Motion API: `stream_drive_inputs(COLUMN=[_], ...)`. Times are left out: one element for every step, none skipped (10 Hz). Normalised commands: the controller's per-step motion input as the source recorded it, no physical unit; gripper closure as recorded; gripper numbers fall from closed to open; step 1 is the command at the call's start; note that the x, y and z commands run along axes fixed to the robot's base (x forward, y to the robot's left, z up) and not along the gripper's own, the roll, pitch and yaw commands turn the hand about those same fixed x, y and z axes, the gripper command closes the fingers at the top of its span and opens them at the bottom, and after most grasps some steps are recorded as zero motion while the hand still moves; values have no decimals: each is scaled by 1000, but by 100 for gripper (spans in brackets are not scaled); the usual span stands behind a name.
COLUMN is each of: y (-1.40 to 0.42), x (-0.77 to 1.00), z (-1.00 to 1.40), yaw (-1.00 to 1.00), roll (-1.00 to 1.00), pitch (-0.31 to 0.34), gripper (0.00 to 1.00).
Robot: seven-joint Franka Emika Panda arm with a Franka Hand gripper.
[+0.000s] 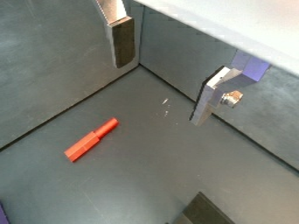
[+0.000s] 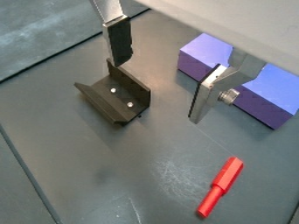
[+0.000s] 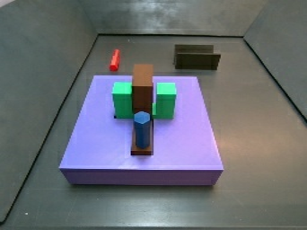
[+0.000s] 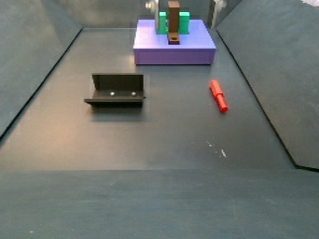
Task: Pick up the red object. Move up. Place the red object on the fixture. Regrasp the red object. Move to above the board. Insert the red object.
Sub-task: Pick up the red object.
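The red object (image 4: 218, 94), a slim red peg, lies flat on the dark floor off to one side of the fixture; it also shows in both wrist views (image 1: 91, 140) (image 2: 219, 186) and far back in a side view (image 3: 115, 60). My gripper (image 2: 158, 87) hangs high above the floor, open and empty, with bare floor between the fingers (image 1: 162, 89). The peg lies well off to one side of it. The fixture (image 2: 117, 98) (image 4: 116, 91) (image 3: 197, 57) stands below one finger. The lavender board (image 3: 108, 153) (image 4: 187, 54) (image 2: 274, 92) carries a brown bar, two green blocks and a blue peg (image 3: 142, 130).
Grey walls enclose the floor on all sides (image 4: 37, 84) (image 3: 270, 72). A corner of the board shows behind one finger (image 1: 251, 68). Open floor lies in front of the fixture and the peg (image 4: 162, 177).
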Motion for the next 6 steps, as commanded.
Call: stream_drive_inputs(y=[0,0,-91,-231,-423,-517], x=[-117,-120,-51,-697,-406,-309], z=[-126,-69,0,-377,-371,-343], yaw=[0,0,3,0,54,60], roll=[-13,-3,0,-84,-309,-289], pitch=[0,0,-1,-271,0,63], gripper=[0,0,0,0,0,0])
